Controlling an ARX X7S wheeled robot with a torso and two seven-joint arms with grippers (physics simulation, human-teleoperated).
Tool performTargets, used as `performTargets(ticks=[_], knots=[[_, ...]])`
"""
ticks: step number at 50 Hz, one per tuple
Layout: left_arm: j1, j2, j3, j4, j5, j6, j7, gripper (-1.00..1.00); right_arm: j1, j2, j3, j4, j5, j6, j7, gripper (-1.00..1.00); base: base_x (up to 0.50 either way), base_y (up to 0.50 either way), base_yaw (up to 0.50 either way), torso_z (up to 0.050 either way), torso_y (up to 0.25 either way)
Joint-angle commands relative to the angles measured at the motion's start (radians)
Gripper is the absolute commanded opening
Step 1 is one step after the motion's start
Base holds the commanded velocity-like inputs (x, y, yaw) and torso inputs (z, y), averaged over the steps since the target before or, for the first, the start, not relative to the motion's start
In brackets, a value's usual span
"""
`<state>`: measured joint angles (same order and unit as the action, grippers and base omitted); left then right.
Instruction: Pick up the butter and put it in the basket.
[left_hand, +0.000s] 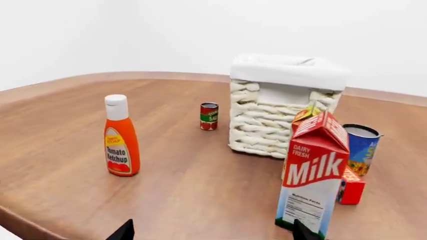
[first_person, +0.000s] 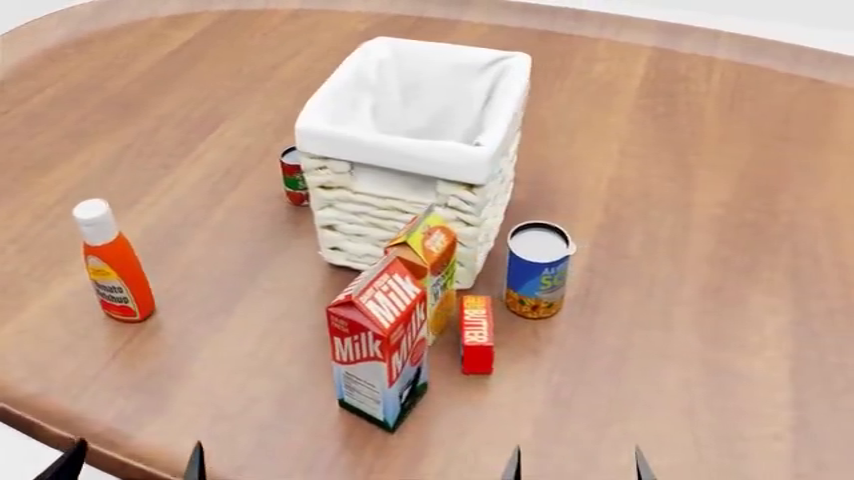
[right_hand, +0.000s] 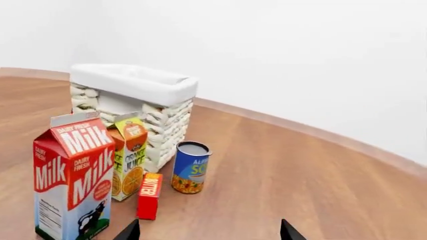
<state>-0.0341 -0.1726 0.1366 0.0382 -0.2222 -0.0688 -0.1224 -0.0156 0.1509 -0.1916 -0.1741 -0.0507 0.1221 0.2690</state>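
Both grippers sit at the near table edge with jaws spread apart and empty: the left gripper (first_person: 131, 462) and the right gripper (first_person: 574, 464). Beyond them stands the milk carton (first_person: 379, 341). The butter (first_person: 477, 334) stands on the table (first_person: 694, 200) just beside the orange juice carton (first_person: 429, 266), with the basket (first_person: 408, 150) behind.

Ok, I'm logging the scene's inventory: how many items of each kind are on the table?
Cartons: 2, milk carton, orange juice carton
Cans: 2, blue can, small red can
Bottles: 1, ketchup bottle
Boxes: 1, butter
Baskets: 1, basket
Total: 7
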Motion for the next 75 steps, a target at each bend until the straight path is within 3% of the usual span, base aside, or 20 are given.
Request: performTargets(ticks=[1, 4, 11, 18, 42, 52, 53, 62, 66, 75], knots=[[-0.002, -0.006, 0.005, 0.004, -0.014, -0.005, -0.002, 1.0, 0.0, 0.01, -0.015, -0.024, -0.012, 0.018, 0.014, 1.0, 0.15, -0.48, 0.0, 0.0, 0.0], [-0.011, -0.009, -0.003, 0.025, -0.03, -0.037, -0.012, 1.0, 0.002, 0.005, -0.004, -0.019, 0.025, 0.02, 0.003, 1.0, 0.05, -0.16, 0.0, 0.0, 0.0], [-0.198, -0.023, -0.152, 0.216, -0.246, -0.382, -0.14, 1.0, 0.001, 0.018, -0.024, -0.043, -0.002, 0.031, 0.011, 1.0, 0.03, 0.01, 0.0, 0.0, 0.0], [-0.239, -0.059, -0.205, 0.277, -0.31, -0.458, -0.165, 1.0, 0.002, 0.02, -0.038, -0.035, -0.009, 0.046, 0.015, 1.0, 0.46, 0.15, 0.0, 0.0, 0.0], [-0.189, -0.103, -0.227, 0.374, -0.342, -0.442, -0.149, 1.0, -0.022, 0.015, -0.051, -0.093, -0.017, 0.109, 0.059, 1.0, 0.47, 0.15, 0.0, 0.0, 0.0], [-0.192, -0.11, -0.229, 0.381, -0.357, -0.456, -0.156, 1.0, -0.026, 0.021, -0.056, -0.105, -0.025, 0.103, 0.078, 1.0, 0.0, 0.0, 0.0, 0.0, 0.0], [-0.165, -0.097, -0.206, 0.382, -0.278, -0.335, -0.132, 1.0, -0.032, 0.025, -0.056, -0.124, -0.034, 0.118, 0.083, 1.0, 0.0, 0.0, 0.0, 0.0, 0.0], [-0.166, -0.092, -0.202, 0.375, -0.27, -0.308, -0.131, 1.0, -0.029, 0.03, -0.057, -0.13, -0.029, 0.122, 0.088, 1.0, 0.0, 0.0, 0.0, 0.0, -0.196], [-0.147, -0.053, -0.228, 0.354, -0.243, -0.189, -0.129, 1.0, -0.033, 0.034, -0.06, -0.129, -0.027, 0.119, 0.09, 1.0, 0.0, 0.0, 0.0, 0.0, -0.04], [-0.148, -0.075, -0.225, 0.357, -0.296, -0.238, -0.11, 1.0, -0.029, 0.037, -0.064, -0.135, -0.024, 0.128, 0.095, 1.0, 0.0, 0.0, 0.0, 0.0, -0.028]])
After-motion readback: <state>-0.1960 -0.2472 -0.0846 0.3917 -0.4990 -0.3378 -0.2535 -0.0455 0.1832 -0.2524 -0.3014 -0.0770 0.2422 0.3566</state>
